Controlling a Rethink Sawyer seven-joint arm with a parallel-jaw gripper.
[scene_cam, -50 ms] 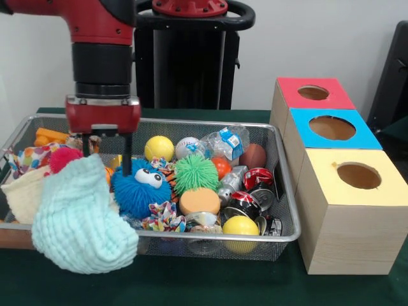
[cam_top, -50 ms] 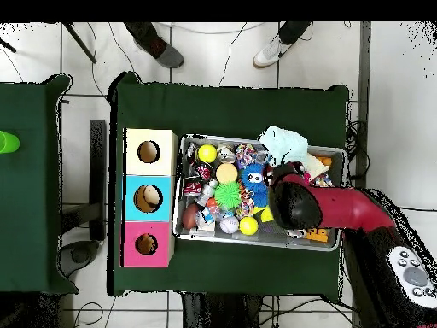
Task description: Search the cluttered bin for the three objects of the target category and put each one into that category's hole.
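Bin: the wire bin is still full of clutter — balls, crushed cans, cloths and soft toys lie mixed together.
Gripper: the gripper hangs low over the left part of the bin, its two thin fingers pointing down and almost fully open; nothing is held, and the tips stand just beside the fuzzy blue toy and the light mint cloth.
Mint cloth: it hangs over the front rim of the bin, partly outside.
Boxes: three boxes stand in a row beside the bin — the red box, the blue box and the yellow box, each with one round hole on top.
Holes: in the overhead view something pale seems to lie inside the hole of the blue box; I cannot tell what it is. The other two holes look dark.
Target category: the pictures do not show which one it is, so I cannot name the target objects.
Progress: in my judgement the task is at an early stage — perhaps one object is placed, and at least two are still somewhere in the bin.
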